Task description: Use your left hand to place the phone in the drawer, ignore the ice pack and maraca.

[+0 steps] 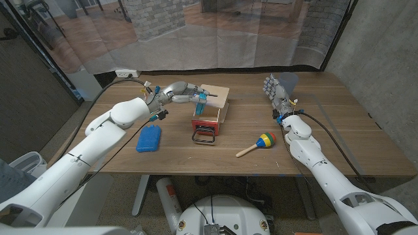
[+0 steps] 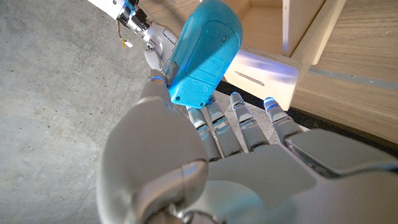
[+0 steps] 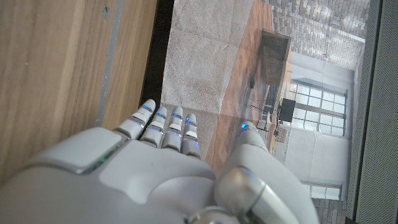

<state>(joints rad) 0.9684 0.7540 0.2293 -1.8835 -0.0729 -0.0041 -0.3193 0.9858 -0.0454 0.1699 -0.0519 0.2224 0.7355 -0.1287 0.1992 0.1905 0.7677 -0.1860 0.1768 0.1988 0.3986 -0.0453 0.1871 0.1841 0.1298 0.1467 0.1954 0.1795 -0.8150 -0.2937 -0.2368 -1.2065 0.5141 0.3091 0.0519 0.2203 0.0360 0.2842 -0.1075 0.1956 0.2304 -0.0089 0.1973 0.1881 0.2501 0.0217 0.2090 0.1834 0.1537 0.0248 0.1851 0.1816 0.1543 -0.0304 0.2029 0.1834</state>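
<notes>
The left robot hand (image 1: 177, 93) pinches the phone (image 1: 200, 102) above the open drawer (image 1: 206, 121), at the ice pack's (image 1: 149, 138) two o'clock. Phone looks light, rigid, slick; grip its long edges. Right robot hand (image 1: 277, 91) waits empty, fingers apart.

Head camera overlooks table (image 1: 313, 124); wrist cameras close behind hands.

blue phone (image 2: 204, 53), blue ice pack (image 1: 149, 138), multicoloured maraca (image 1: 264, 140)
</notes>
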